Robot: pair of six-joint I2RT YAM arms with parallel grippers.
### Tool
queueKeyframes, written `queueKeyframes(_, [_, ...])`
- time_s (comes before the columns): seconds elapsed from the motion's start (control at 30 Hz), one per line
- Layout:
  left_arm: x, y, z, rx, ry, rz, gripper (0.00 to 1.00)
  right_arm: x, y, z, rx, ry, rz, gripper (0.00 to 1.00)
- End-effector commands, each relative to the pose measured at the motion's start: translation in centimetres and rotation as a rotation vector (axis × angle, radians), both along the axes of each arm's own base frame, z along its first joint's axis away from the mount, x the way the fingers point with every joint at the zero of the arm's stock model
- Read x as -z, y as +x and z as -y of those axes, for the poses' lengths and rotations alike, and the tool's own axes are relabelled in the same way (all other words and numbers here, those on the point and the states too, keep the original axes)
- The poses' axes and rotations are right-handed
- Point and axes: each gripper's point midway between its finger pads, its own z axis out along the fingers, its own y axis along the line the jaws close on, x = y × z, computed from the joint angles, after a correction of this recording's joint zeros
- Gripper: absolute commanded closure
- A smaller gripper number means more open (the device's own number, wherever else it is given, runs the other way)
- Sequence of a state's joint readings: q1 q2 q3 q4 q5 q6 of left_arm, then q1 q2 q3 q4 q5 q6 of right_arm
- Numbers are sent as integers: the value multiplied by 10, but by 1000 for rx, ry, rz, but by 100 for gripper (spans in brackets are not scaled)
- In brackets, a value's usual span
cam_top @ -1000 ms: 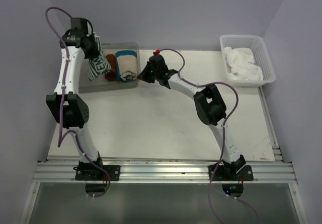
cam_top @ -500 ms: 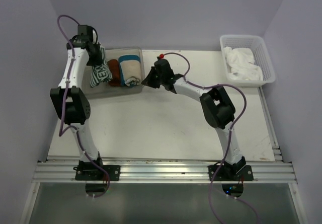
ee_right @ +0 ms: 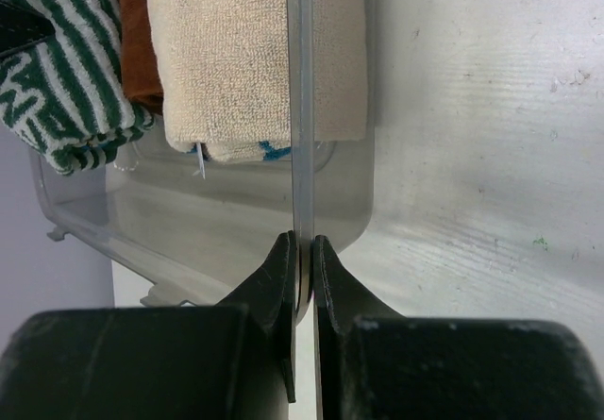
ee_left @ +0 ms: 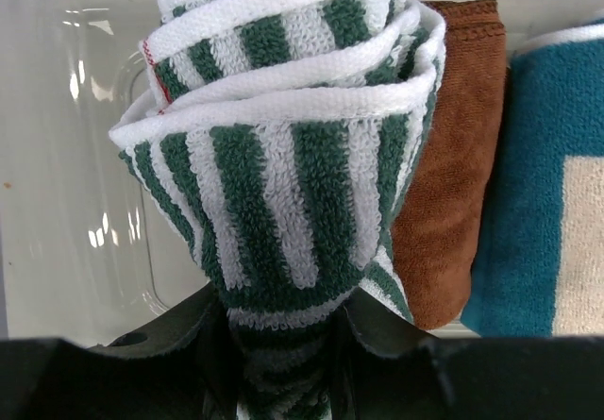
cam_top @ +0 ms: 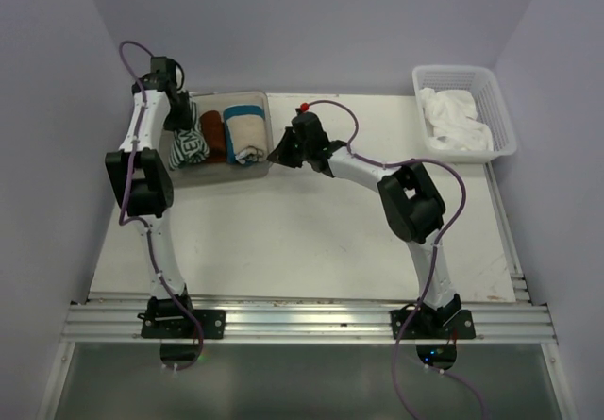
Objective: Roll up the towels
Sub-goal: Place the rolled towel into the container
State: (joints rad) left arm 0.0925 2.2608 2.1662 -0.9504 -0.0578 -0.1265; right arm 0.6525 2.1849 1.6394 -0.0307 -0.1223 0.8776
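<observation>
Clear bin [cam_top: 222,173] holds brown roll [ee_left: 453,156], teal-beige roll [ee_left: 557,203]; left fingers [ee_left: 175,324] clamp striped roll [ee_left: 283,203] inside it; right fingers [ee_right: 276,283] pinch its right wall.

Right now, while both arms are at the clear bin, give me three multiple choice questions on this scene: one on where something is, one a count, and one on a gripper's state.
1. Where does the white basket sit?
A. at the far right corner of the table
B. between the arm bases
C. at the near left edge

2. How many rolled towels are within the clear bin?
A. one
B. three
C. five

3. What is the right gripper doing?
A. hanging open over bare tabletop
B. shut on the bin's wall
C. holding a white cloth

Answers:
1 A, the top view shows it at the far right corner.
2 B, the green-striped towel, held by the left gripper, stands beside the brown towel and the teal-and-beige towel.
3 B, its wrist view shows the fingers pinching the wall.
</observation>
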Motion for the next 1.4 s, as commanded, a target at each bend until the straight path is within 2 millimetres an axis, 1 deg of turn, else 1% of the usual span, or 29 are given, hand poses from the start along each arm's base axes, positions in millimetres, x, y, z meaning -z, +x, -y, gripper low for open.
queueKeyframes(0.0, [-20,16,-11,10,22,77,87,8,-14,11,-52,-74,-14,100])
queueKeyframes(0.1, [-21,14,-10,19,-17,83,88,11,-14,9,-59,-73,-22,100])
queueKeyframes(0.13, [-25,15,-11,19,-18,99,88,11,-13,8,-62,-73,-21,100])
queueKeyframes(0.27, [-42,14,-4,58,-66,141,88,14,-14,8,-61,-76,-25,100])
queueKeyframes(0.33, [-46,12,-3,64,-69,144,88,15,-14,9,-62,-78,-29,100])
queueKeyframes(0.57, [-54,1,-15,36,-27,139,89,18,-14,8,-68,-84,-35,100])
queueKeyframes(0.63, [-63,-2,-18,33,-18,153,89,18,-15,7,-72,-78,-36,100])
queueKeyframes(0.77, [-72,-9,-24,32,4,170,89,20,-15,4,-81,-70,-37,100])
queueKeyframes(0.83, [-71,-11,-26,32,14,162,89,21,-15,3,-85,-71,-40,100])
queueKeyframes(0.87, [-70,-12,-32,11,41,156,89,21,-14,4,-86,-73,-40,100])
queueKeyframes(0.93, [-66,-11,-38,-6,63,138,88,21,-15,4,-89,-74,-41,100])
queueKeyframes(1.03, [-57,-8,-40,-9,67,115,89,23,-14,3,-89,-76,-41,100])
queueKeyframes(1.1, [-56,-5,-41,-10,74,117,89,24,-15,2,-90,-74,-45,100])
queueKeyframes(1.13, [-52,-5,-43,-12,79,107,89,24,-15,3,-89,-74,-48,100])
queueKeyframes(1.2, [-55,-1,-45,-14,88,116,89,25,-15,2,-90,-74,-49,100])
queueKeyframes(1.3, [-49,4,-43,0,76,113,89,25,-14,1,-92,-70,-50,100])
queueKeyframes(1.37, [-39,7,-43,1,72,94,89,26,-15,1,-93,-70,-52,100])
